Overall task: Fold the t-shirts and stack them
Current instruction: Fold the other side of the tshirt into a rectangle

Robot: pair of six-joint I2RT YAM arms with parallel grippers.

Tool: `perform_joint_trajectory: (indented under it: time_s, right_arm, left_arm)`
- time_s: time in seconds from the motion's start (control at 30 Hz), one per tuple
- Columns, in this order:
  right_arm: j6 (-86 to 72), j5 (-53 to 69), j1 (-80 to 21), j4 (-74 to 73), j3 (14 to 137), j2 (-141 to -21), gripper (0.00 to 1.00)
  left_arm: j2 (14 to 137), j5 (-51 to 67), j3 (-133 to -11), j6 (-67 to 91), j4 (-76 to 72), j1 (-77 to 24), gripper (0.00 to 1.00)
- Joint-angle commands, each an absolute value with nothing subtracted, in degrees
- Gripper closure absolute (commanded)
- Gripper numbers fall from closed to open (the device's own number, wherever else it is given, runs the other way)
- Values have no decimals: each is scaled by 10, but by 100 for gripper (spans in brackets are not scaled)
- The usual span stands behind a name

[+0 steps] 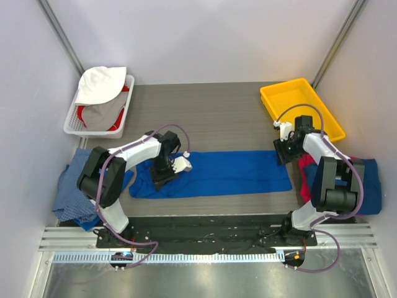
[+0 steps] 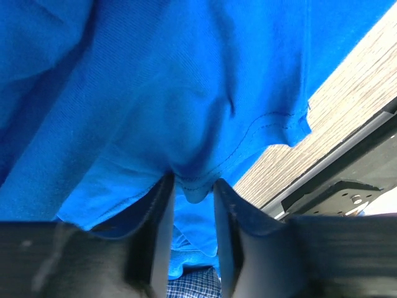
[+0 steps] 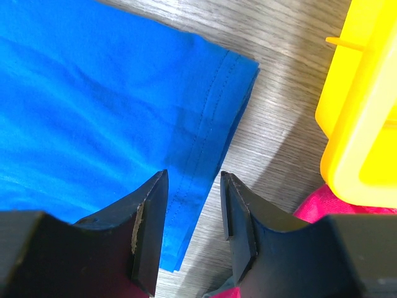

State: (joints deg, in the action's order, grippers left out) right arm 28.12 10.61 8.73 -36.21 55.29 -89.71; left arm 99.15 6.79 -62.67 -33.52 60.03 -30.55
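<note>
Item: mounting rail (image 1: 211, 239), near edge of table (image 1: 217, 118), carrying both arm bases.

Left gripper (image 1: 162, 181) (image 2: 192, 186): lowered onto the left end of the royal blue t-shirt (image 1: 223, 174) (image 2: 155, 112). Jaws narrow, with a puckered fold of the stitched hem bunched between the fingers (image 2: 160, 217) and touching both. A scrap of chequered cloth (image 2: 192, 285) shows below the fold.

Right gripper (image 1: 282, 155) (image 3: 193, 180): at the shirt's (image 3: 80, 105) right end. Jaws parted and straddling the hemmed edge. The cloth lies flat in the gap and is not pinched.

Royal blue t-shirt: a long band laid left to right across the middle of the table, between the two grippers. Its right corner rests on bare wood just beside the yellow bin (image 1: 273, 99) (image 3: 347, 155).

Magenta t-shirt (image 1: 307, 177) (image 3: 316, 208): right side of the table, partly under the right arm. It lies against a plain blue t-shirt (image 1: 369, 180) on its far-right side.

Left edge: rumpled pile of pale-blue chequered cloth (image 1: 71, 192), beside the left arm.

Far left corner: white slatted basket (image 1: 71, 124) holding a white garment (image 1: 102, 84) over grey and red cloth.

Far right corner: yellow bin, set at an angle.
</note>
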Motion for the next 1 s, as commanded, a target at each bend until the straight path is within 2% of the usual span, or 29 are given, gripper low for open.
perform_joint_trajectory:
  time_s: [0.0, 0.13, 0.23, 0.3, 0.47, 0.73, 0.97]
  right_arm:
    - [287, 109, 84, -363, 548, -874, 54]
    - [286, 114, 84, -363, 548, -881, 54]
    - [284, 120, 84, -362, 549, -883, 54]
    - [282, 123, 84, -361, 549, -888, 54]
    - [282, 125, 84, -361, 550, -891, 54]
    - [287, 118, 84, -365, 548, -878, 55]
    - [287, 117, 84, -366, 549, -881, 55]
  left_arm:
    - [984, 81, -641, -337, 597, -301, 69]
    - [965, 83, -647, -325, 615, -301, 78]
    - [948, 87, -655, -322, 633, -302, 79]
    - [942, 85, -661, -322, 643, -303, 79]
    - [937, 89, -672, -319, 659, -304, 70]
    - [947, 92, -652, -320, 646, -304, 72]
    - [939, 112, -650, -319, 657, -307, 67]
